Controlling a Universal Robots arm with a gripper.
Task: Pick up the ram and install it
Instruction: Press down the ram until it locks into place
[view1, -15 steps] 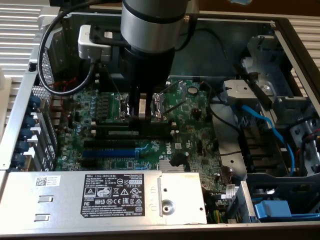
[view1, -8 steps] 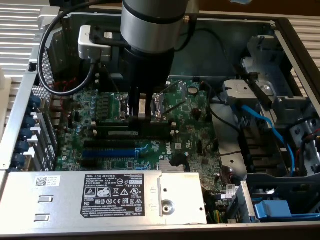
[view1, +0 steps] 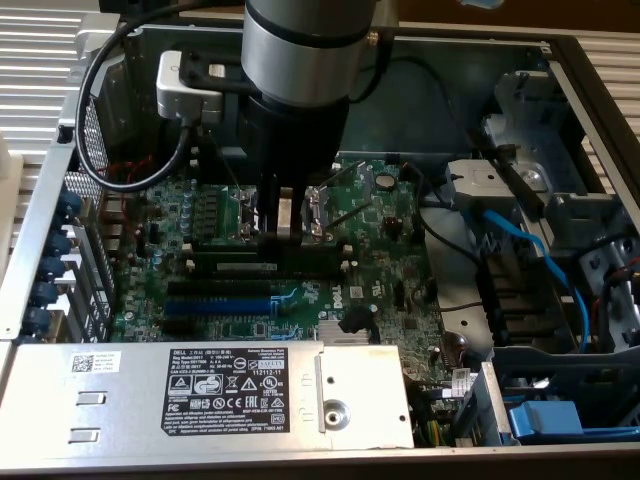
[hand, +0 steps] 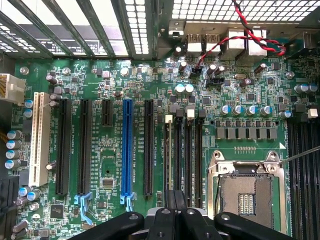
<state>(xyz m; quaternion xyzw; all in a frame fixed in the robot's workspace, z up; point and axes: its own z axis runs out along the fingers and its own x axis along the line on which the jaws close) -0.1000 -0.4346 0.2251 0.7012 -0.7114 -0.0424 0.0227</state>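
The ram (view1: 250, 267) is a long dark-green stick with a white label strip. It stands on edge in a black memory slot on the motherboard (view1: 380, 270). In the wrist view the ram (hand: 168, 150) shows edge-on as a thin line in the slot nearest the blue expansion slot (hand: 127, 145). My gripper (view1: 284, 235) reaches straight down over the stick's middle, fingers shut, tips at its top edge. In the wrist view my gripper (hand: 176, 197) sits just beside that line rather than around it. Whether the tips touch the stick I cannot tell.
Empty black memory slots (hand: 188, 150) run alongside the ram, with the open CPU socket (hand: 247, 192) beyond them. A metal power supply box (view1: 200, 385) borders the board. Blue cables (view1: 530, 240) and drive brackets crowd the exterior view's right. Red-black wires (hand: 250, 30) cross near the rear ports.
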